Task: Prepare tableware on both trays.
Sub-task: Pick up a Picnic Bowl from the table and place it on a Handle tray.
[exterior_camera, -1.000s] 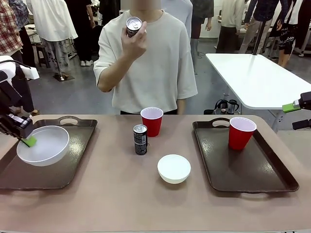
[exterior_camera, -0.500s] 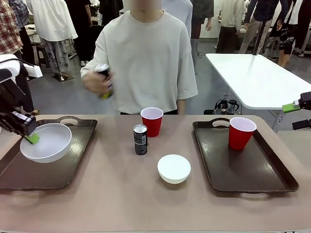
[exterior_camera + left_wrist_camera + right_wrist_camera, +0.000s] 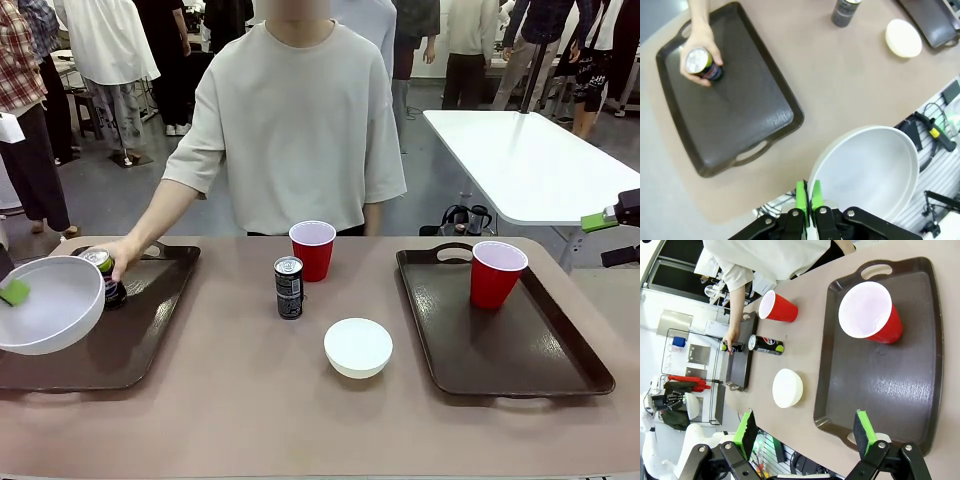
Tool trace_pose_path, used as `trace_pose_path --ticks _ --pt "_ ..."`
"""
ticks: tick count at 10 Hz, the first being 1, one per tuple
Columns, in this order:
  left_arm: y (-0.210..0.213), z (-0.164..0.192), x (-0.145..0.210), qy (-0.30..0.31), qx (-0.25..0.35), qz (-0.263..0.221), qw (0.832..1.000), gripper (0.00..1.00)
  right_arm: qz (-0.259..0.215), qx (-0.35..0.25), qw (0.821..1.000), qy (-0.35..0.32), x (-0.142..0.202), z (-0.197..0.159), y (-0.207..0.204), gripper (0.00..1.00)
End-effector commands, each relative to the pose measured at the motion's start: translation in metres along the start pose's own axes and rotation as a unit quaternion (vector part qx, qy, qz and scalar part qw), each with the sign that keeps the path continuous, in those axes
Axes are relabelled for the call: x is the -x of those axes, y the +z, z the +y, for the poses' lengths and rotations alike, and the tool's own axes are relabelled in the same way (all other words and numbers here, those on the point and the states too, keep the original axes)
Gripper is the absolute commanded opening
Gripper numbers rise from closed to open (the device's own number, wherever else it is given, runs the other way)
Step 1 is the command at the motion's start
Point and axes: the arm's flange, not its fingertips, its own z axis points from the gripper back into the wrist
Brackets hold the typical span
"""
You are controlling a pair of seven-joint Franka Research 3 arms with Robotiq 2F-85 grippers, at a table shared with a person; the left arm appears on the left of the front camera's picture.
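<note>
My left gripper [image 3: 13, 292] [image 3: 808, 196] is shut on the rim of a white bowl [image 3: 52, 306] [image 3: 871, 170], holding it tilted in the air off the left side of the left tray [image 3: 150, 330] [image 3: 735, 107]. A person's hand [image 3: 118, 254] [image 3: 701, 44] sets a dark can [image 3: 108, 277] [image 3: 703, 65] on that tray's far end. Between the trays stand a second can [image 3: 288, 287] and a red cup [image 3: 313, 250], with a smaller white bowl [image 3: 358, 347] nearer me. The right tray [image 3: 520, 350] [image 3: 890, 385] holds another red cup [image 3: 495, 273] [image 3: 871, 313]. My right gripper [image 3: 612, 238] [image 3: 805, 431] hangs open above that tray's near right side.
The person stands at the far side, reaching with one arm to the left tray. A white table [image 3: 530, 165] and several people are in the background. Bare tabletop lies along the front edge between the trays.
My left gripper has carried the bowl left and up, off the left tray. The person's hand has brought the can down from chest height onto that tray. The right arm is still.
</note>
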Motion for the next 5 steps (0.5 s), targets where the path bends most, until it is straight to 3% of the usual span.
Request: trace_pose_path --ticks 1,5 --pt "-0.032 0.010 0.002 0.001 -0.004 0.004 1.000 0.04 -0.006 -0.012 1.000 0.008 -0.002 -0.002 -0.001 1.00" --pt "-0.104 0.053 -0.056 0.055 -0.077 0.045 0.995 0.04 -0.006 -0.012 1.000 0.008 -0.002 -0.002 -0.001 1.00"
